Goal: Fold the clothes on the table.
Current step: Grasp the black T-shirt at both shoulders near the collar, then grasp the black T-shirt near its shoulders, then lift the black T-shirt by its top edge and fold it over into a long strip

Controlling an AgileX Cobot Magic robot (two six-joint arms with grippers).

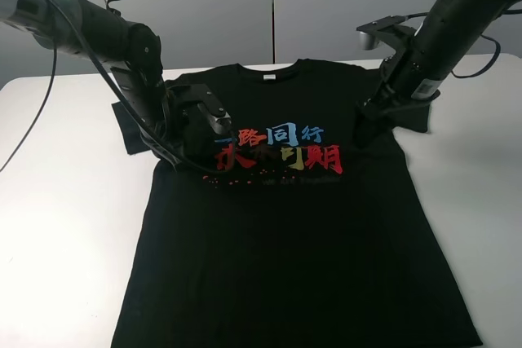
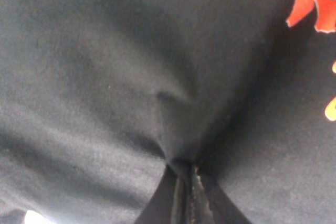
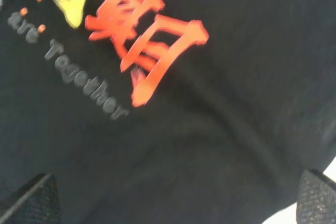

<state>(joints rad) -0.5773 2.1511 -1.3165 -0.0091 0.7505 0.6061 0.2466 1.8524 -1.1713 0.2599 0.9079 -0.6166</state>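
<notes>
One black T-shirt lies flat, chest up, on the white counter, its collar at the far side and its hem running off the near edge of the high view. We read red, blue and tan characters across the chest, with a small white neck label inside the collar. In the right wrist view we also make out faint grey lettering under the red print, part of it reading "Together". The shirt's left sleeve spreads out behind our left arm, and the right sleeve lies under our right arm. Our left claw is down on the chest just left of the characters; its wrist view shows the fingertips pressed together with a ridge of black cloth pinched between them, the fabric drawing into creases toward that point. Our right claw hangs just right of the characters, near the right armpit of the shirt; its fingertips stand wide apart at the two sides of its wrist view with flat cloth between them and nothing held. Whether they touch the cloth we cannot tell. Behind the counter stands a plain grey wall.
</notes>
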